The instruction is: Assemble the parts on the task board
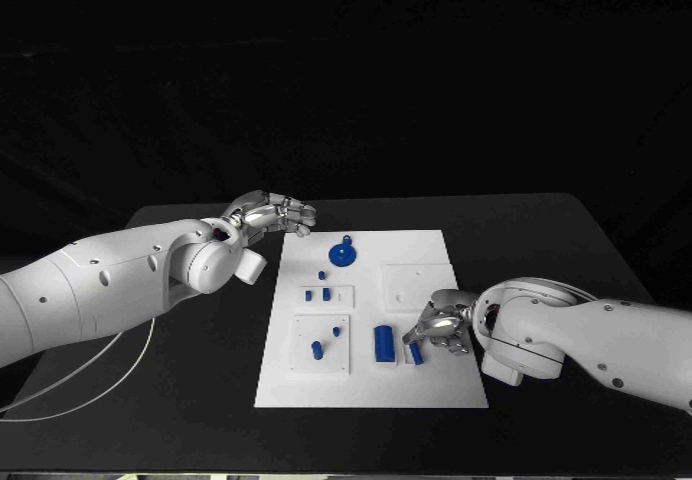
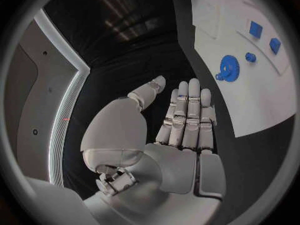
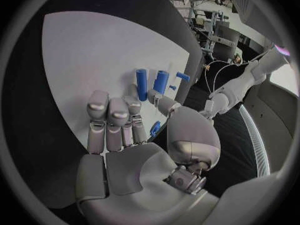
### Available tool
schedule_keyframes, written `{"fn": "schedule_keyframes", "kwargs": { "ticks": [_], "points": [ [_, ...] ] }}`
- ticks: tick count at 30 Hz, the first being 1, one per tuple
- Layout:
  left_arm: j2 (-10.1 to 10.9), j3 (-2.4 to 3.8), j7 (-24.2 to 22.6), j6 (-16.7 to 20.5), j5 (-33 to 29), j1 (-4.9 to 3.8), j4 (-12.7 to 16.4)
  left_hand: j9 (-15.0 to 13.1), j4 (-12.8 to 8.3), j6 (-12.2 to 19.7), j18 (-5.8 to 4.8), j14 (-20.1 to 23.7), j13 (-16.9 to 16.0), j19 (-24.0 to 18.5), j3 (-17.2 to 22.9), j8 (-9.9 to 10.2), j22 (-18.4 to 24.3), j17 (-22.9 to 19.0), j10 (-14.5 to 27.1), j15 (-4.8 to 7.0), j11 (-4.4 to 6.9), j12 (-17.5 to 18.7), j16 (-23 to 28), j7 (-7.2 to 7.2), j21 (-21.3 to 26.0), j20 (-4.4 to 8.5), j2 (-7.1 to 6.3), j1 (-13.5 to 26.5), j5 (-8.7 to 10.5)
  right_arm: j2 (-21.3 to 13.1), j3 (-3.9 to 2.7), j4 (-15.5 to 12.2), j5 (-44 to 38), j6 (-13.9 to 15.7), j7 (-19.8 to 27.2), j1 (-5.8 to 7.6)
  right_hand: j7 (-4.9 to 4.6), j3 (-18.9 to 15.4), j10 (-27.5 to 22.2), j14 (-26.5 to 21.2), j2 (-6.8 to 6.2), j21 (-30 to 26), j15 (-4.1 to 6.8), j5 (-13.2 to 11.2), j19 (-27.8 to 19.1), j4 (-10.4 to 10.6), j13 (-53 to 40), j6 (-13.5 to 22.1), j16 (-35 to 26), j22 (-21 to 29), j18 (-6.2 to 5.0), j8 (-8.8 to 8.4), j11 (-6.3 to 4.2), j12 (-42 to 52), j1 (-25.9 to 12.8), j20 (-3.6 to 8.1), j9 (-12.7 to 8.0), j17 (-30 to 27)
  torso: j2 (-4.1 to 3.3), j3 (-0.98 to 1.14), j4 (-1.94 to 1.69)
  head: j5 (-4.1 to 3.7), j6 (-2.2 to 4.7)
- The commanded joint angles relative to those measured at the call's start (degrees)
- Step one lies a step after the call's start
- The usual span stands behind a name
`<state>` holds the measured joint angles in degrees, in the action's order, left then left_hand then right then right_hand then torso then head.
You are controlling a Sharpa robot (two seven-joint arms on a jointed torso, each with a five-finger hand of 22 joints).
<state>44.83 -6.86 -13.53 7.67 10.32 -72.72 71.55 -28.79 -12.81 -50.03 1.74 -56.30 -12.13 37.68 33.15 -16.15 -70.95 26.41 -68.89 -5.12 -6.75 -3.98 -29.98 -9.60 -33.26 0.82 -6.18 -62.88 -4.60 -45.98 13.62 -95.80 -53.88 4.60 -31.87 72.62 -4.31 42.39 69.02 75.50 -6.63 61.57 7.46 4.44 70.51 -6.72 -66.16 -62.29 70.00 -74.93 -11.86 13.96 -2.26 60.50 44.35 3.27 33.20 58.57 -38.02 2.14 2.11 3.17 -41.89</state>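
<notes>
Task board (image 1: 418, 380) lengthwise away from robot, blue block (image 1: 384, 343) likewise

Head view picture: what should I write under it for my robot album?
Robot's right hand reaches for a blue part on the white task board; left hand waits.

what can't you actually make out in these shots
1. Head view: whether the right hand holds the small blue piece beside it; the fingers cover the contact.
2. Right wrist view: the blue piece by the thumb tip is partly hidden by it.
3. Head view: the small pegs on the task board are too small to tell apart.
</notes>
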Motion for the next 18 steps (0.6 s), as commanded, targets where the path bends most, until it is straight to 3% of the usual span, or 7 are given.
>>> {"fn": "schedule_keyframes", "kwargs": {
  "ticks": [1,5,11,18],
  "points": [
    [-0.05,0.04,-0.33,-0.81,0.17,-0.05,0.14,0.06,0.38,0.55,-0.25,-0.29,0.02,0.23,0.09,-0.20,-0.07,0.11,0.21,0.01,-0.02,-0.08,0.26,0.03,0.24,-0.20,-0.07,0.57,-0.10,0.13,0.04,-0.26,0.15,-1.52,1.11,-0.13,0.05,0.34,0.44,-0.05,0.66,0.07,0.48,-0.18,0.11,-0.01,-0.07,-0.46,-0.22,-0.97,-3.14,0.32,0.15,-0.17,-0.24,0.36,-0.05,0.00,0.00,0.01,0.02,0.03,-0.02],
    [-0.02,0.04,-0.30,-0.79,0.17,-0.05,0.14,0.06,0.38,0.55,-0.25,-0.29,0.02,0.23,0.09,-0.20,-0.08,0.13,0.22,0.01,-0.02,-0.08,0.27,0.03,0.25,-0.20,-0.08,0.57,-0.10,0.10,0.04,-0.28,0.15,-1.56,1.26,-0.13,0.12,1.09,0.59,-0.07,1.40,0.09,0.53,-0.43,0.04,0.23,-0.09,-0.63,-0.23,-0.96,-3.14,0.38,0.10,-0.18,-0.82,0.31,-0.19,-0.02,0.00,0.02,0.02,0.07,-0.05],
    [-0.03,0.04,-0.28,-0.83,0.18,-0.05,0.14,0.06,0.39,0.56,-0.25,-0.29,0.02,0.22,0.10,-0.20,-0.10,0.16,0.23,0.01,-0.02,-0.07,0.30,0.03,0.27,-0.20,-0.07,0.55,-0.11,0.10,0.04,-0.35,0.17,-1.61,1.34,-0.13,0.10,1.43,0.63,-0.07,0.95,0.16,0.52,-0.52,0.05,0.30,-0.12,-0.69,-0.22,-0.96,-3.14,0.41,0.10,-0.22,-1.50,0.26,-0.32,-0.03,-0.01,0.02,0.03,0.14,-0.07],
    [-0.01,0.04,-0.28,-0.79,0.23,-0.05,0.14,0.07,0.38,0.57,-0.24,-0.28,0.02,0.22,0.10,-0.20,-0.11,0.20,0.24,0.01,-0.03,-0.07,0.33,0.03,0.28,-0.20,-0.08,0.53,-0.11,0.06,0.04,-0.41,0.39,-1.99,1.41,-0.13,0.13,3.07,0.69,-0.06,0.56,0.21,0.55,-1.16,0.03,1.94,-0.21,-0.77,-0.19,-0.94,-3.14,0.42,0.08,-0.31,-4.06,0.25,-0.68,-0.06,-0.01,0.03,0.02,0.15,-0.08]
  ]
}}
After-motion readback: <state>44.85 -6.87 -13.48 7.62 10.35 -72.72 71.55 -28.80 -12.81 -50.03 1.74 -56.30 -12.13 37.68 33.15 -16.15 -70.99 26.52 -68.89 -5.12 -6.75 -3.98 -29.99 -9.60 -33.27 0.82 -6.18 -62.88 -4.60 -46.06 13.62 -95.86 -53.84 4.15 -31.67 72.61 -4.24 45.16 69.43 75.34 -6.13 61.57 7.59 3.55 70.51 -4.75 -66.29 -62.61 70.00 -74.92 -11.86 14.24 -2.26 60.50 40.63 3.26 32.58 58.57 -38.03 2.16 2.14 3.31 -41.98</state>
